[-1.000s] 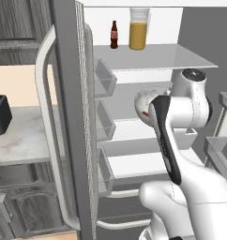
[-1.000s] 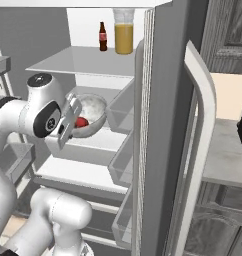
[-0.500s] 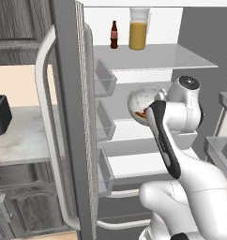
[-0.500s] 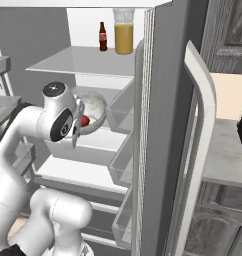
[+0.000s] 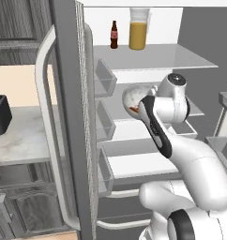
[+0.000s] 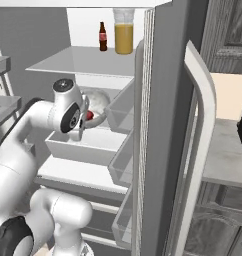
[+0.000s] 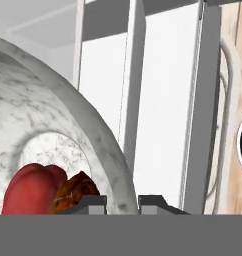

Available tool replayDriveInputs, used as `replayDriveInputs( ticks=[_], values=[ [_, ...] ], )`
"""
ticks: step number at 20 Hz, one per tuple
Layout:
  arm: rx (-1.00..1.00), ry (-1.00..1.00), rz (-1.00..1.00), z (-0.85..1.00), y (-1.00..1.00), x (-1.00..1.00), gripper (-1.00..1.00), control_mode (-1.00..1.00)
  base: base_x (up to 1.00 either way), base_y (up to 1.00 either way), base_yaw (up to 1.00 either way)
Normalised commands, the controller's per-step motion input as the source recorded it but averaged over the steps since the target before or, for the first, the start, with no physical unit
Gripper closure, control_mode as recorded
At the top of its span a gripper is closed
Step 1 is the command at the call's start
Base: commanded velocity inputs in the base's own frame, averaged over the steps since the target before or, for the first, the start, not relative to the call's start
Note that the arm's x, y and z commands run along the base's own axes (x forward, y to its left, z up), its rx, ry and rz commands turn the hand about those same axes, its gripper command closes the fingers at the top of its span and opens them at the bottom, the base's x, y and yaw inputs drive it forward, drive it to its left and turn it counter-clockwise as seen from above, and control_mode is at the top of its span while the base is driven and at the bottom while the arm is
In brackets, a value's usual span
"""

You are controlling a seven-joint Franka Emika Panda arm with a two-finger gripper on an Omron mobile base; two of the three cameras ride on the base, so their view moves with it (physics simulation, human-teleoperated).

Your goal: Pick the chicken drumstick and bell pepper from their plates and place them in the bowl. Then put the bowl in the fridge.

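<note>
The bowl (image 7: 48,125) is held at its rim by the tool (image 7: 122,202): in the hand view the two dark fingertips (image 7: 90,204) stand close together at 6 o'clock, one on each side of the marble wall, so the tool is nearly closed and gripping the bowl. Inside the bowl lie the bell pepper (image 7: 30,189) and, touching it at its 3 o'clock side, the chicken drumstick (image 7: 73,196). In the left base view the bowl (image 5: 136,96) hangs inside the open fridge (image 5: 148,56), above the middle glass shelf (image 5: 122,110) and below the top shelf that carries a bottle (image 5: 114,35) and a juice pitcher (image 5: 138,30). In the right base view the bowl (image 6: 98,102) sits at 3 o'clock of the wrist, just beside the door bins (image 6: 124,107). The step in hand appears to be setting the bowl on the shelf. To do it well, keep the rim level so the contents do not roll out, and carry the bowl further toward the back wall, away from the shelf's front edge. Lower slowly until the base rests flat on the glass; whether it touches yet cannot be told. Spread the fingers only once the bowl is supported, then withdraw along the approach line, clear of the door bins.
</note>
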Motion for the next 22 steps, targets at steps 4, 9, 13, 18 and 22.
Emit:
replayDriveInputs(
  ticks=[4, 9, 13, 18, 22],
  values=[
    [0.01, -0.01, 0.0, -0.21, 0.0, 0.38, 1.0, -1.0, 0.0, 0.0, 0.0],
    [0.08, -0.12, 0.0, -0.26, 0.0, 0.32, 1.0, -1.0, 0.0, 0.0, 0.0],
    [0.16, -0.18, -0.01, -0.2, 0.0, 0.34, 1.0, -1.0, 0.0, 0.0, 0.0],
    [0.1, -0.11, -0.01, -0.15, 0.0, 0.38, 1.0, -1.0, 0.0, 0.0, 0.0],
    [0.01, 0.0, -0.01, -0.04, 0.05, 0.43, 1.0, -1.0, 0.0, 0.0, 0.0]
  ],
)
